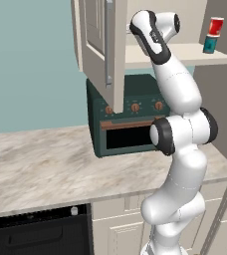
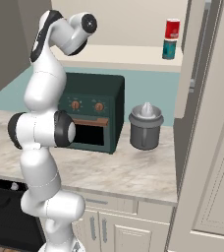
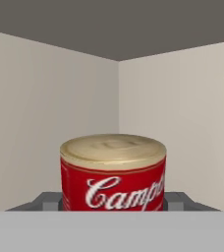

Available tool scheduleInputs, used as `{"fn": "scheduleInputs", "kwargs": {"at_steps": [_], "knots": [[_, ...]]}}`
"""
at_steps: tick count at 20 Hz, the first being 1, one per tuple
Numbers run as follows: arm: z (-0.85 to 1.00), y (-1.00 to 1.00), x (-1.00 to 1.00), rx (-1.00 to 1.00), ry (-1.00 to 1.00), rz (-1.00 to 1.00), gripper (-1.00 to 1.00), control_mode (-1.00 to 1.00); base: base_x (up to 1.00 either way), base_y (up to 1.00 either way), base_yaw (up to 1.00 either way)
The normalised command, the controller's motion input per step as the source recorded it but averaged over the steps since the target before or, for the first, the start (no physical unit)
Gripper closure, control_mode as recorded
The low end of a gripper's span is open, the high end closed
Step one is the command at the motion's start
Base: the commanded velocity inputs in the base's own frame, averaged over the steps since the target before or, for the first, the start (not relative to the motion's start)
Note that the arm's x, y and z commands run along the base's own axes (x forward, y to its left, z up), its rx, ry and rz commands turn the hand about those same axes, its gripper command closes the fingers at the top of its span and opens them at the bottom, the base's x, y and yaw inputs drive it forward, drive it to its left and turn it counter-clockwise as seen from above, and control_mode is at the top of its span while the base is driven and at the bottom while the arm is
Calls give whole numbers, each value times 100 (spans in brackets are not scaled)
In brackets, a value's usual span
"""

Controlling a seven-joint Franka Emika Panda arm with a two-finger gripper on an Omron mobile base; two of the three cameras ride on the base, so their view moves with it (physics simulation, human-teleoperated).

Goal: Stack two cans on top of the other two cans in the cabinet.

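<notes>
A red can (image 3: pixel 113 172) with white script and a pale silvery top sits close up in the hand view, in front of the cabinet's cream back corner. My gripper (image 3: pixel 113 201) is not holding it; a grey finger (image 3: pixel 49 201) shows low on each side. The can's base is hidden. At the right end of the cabinet shelf (image 1: pixel 185 54), the red can (image 1: pixel 215 26) stands upright on a teal can (image 1: pixel 210 45). The right base view has the same red can (image 2: pixel 171 28) stacked on the teal can (image 2: pixel 169 48). My arm's wrist (image 2: pixel 82 23) reaches up to shelf height.
The cabinet's open door (image 1: pixel 98 45) with its long metal handle hangs left of my arm. A dark green oven (image 1: pixel 130 117) stands on the marble counter (image 1: pixel 41 164) under the shelf. A grey citrus juicer (image 2: pixel 145 128) is right of the oven. A tall cream panel (image 2: pixel 212 147) fills the right side.
</notes>
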Motion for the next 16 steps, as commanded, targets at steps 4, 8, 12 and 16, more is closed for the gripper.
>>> {"fn": "scheduleInputs", "kwargs": {"at_steps": [4,8,12,16], "knots": [[0,0,0,0,0,0,-100,-100,0,0,0],[0,0,0,0,0,0,-100,-100,0,0,0],[0,0,0,0,0,0,-100,-100,0,0,0],[0,0,0,0,0,0,-100,-100,0,0,0]]}}
